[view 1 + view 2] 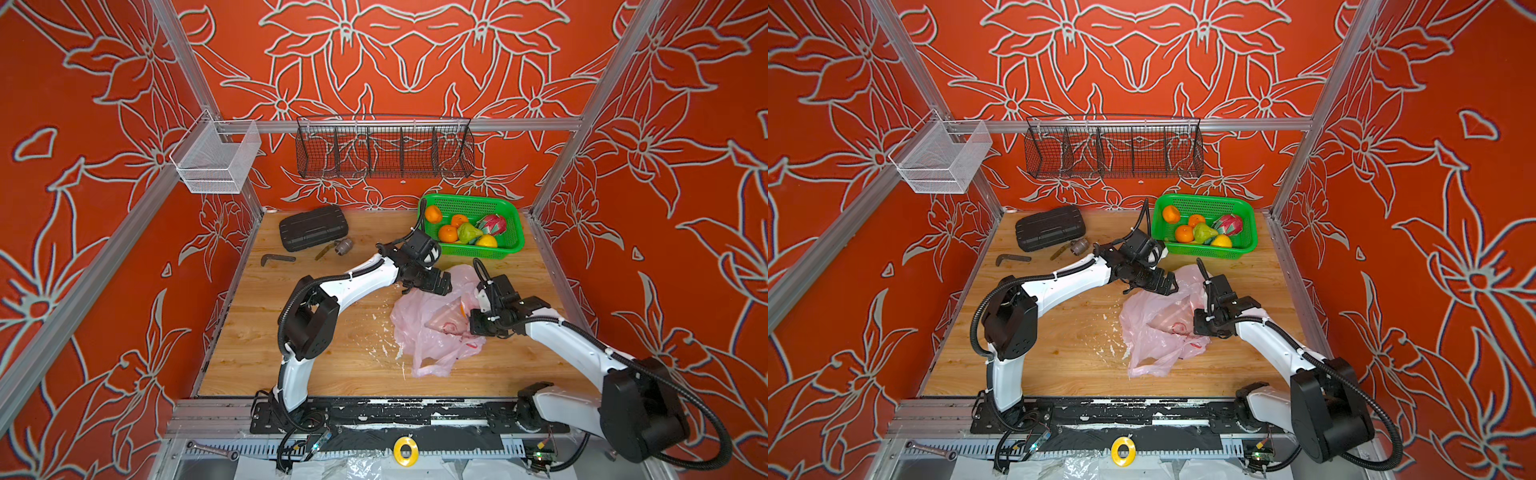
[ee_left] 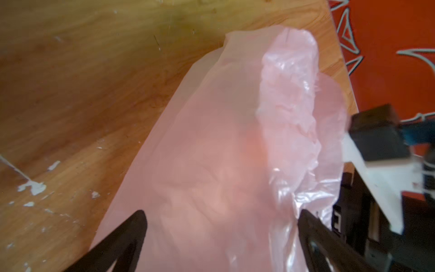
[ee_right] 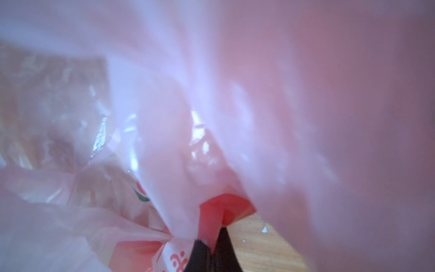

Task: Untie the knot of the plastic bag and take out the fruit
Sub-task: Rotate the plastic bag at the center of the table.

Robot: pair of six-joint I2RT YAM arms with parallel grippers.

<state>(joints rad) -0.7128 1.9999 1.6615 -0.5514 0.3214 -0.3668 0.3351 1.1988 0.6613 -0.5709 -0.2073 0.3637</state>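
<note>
**Right jaws pinch the bag film; something orange is left inside**

In both top views I see the pink plastic bag (image 1: 419,332) lying slack on the wooden table (image 1: 332,361), right of centre in the frame. A loose handle loop trails toward the lower edge. I find no knot anywhere on it, so I judge the untying done and the emptying step in hand.

The green basket (image 1: 465,197), above the bag in the frame, already holds the oranges (image 1: 433,214), a pear (image 1: 468,232), a dragon fruit (image 1: 492,224) and a lemon (image 1: 486,241). An orange patch (image 1: 462,308) shows through the film near my right arm. I take it for one fruit not yet out, though the plastic blurs it.

In its wrist view my right gripper (image 3: 211,247) has its jaws together, clamped on a fold of red-printed film. My left gripper (image 2: 222,212) hovers over the upper part of the bag, jaws wide apart and holding nothing.

Next I would lift the pinched film to open the mouth. Then I would bring the left jaws in around the fruit alone, since a thin sheet caught with it would drag the bag along.
</note>
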